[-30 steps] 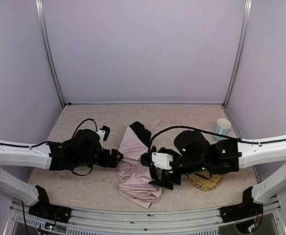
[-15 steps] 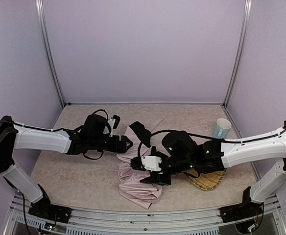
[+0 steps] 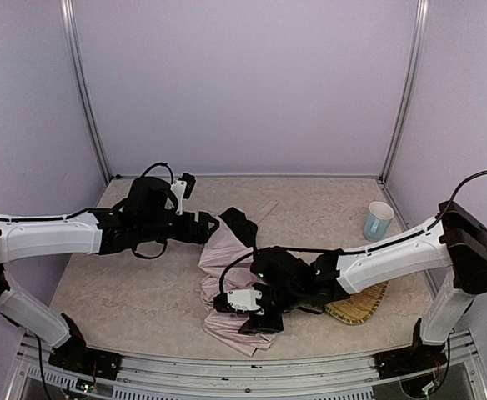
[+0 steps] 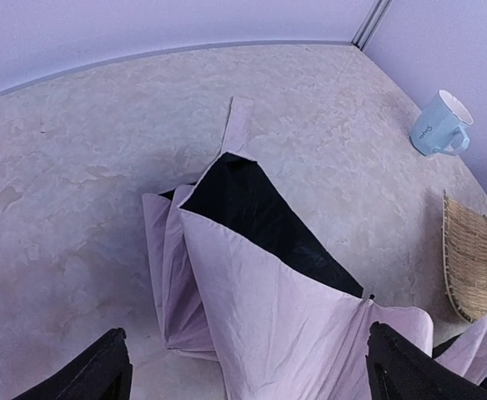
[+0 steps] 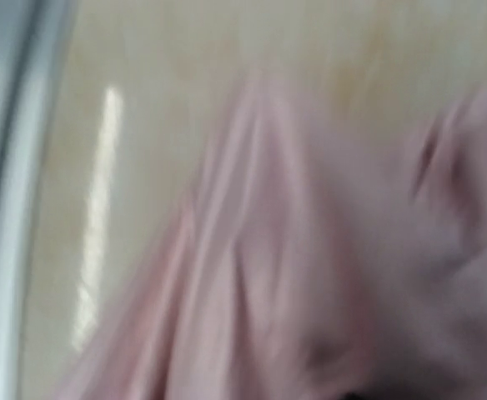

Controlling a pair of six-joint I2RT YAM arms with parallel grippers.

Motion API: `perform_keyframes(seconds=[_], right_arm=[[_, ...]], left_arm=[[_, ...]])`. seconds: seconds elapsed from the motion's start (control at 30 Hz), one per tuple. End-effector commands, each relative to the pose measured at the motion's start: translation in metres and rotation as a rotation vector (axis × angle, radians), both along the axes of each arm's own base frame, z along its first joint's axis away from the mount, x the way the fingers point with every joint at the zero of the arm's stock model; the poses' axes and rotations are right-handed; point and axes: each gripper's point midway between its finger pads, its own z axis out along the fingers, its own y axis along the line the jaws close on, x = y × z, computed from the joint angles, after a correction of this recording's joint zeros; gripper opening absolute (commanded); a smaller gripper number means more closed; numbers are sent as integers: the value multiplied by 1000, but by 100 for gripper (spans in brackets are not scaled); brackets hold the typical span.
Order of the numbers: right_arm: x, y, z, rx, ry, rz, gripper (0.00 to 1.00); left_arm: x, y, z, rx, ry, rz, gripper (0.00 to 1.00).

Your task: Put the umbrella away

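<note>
The umbrella (image 3: 227,268) lies collapsed in the middle of the table, pale pink fabric crumpled and a flap of black lining (image 3: 239,223) turned up at its far end. Its shaft and handle are hidden. My left gripper (image 3: 213,223) is open at the umbrella's far left edge. In the left wrist view its fingers (image 4: 102,371) stand wide apart over the pink fabric (image 4: 268,317). My right gripper (image 3: 248,308) is low over the near part of the fabric. The right wrist view shows blurred pink cloth (image 5: 310,250), the table top and a metal rail, with no fingers visible.
A woven straw tray (image 3: 367,303) lies at the near right, partly under the right arm, and also shows in the left wrist view (image 4: 474,267). A pale blue mug (image 3: 378,220) stands at the far right, seen in the left wrist view too (image 4: 439,125). Metal frame posts stand at the back corners.
My left gripper has moved away from the fabric's left side toward the far end. My right gripper has moved left and nearer over the fabric.
</note>
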Motion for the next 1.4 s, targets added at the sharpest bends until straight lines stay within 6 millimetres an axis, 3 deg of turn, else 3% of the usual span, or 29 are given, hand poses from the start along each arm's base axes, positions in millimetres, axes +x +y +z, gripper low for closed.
perform_keyframes(seconds=[0.0,0.07,0.13,0.17,0.23,0.37,0.53,0.77,0.83,0.93,1.03,1.17,1.3,1.37], right_arm=[[-21,8,94,153,47,118,59],[-40,5,125,213,100,202,73],[-41,3,139,206,128,215,83],[-32,6,146,202,116,196,86],[-6,6,135,137,72,125,88],[42,3,96,-34,-39,39,98],[89,15,57,-128,-65,8,100],[83,18,-23,-321,55,121,100],[87,12,-47,-367,45,108,100],[107,9,-71,-415,-29,50,100],[123,3,-92,-466,-54,6,96],[131,-6,-103,-500,-49,-13,78],[145,-4,-85,-470,-99,-45,48],[155,0,-68,-432,-137,-69,42]], left_arm=[[-4,14,-6,34,10,30,95],[-6,18,-6,34,11,39,96],[-8,24,-2,34,5,51,96],[-8,26,0,31,2,57,96],[-10,31,7,15,-11,71,95],[-14,34,15,-17,-19,69,96],[-17,38,11,-12,-7,72,96],[-14,44,3,25,8,72,96],[-12,47,3,32,6,74,96],[-8,51,4,35,2,81,96],[-5,54,5,37,-1,84,96],[-5,56,6,40,1,87,96],[-6,57,7,41,-2,90,96],[-5,58,8,42,-8,93,96]])
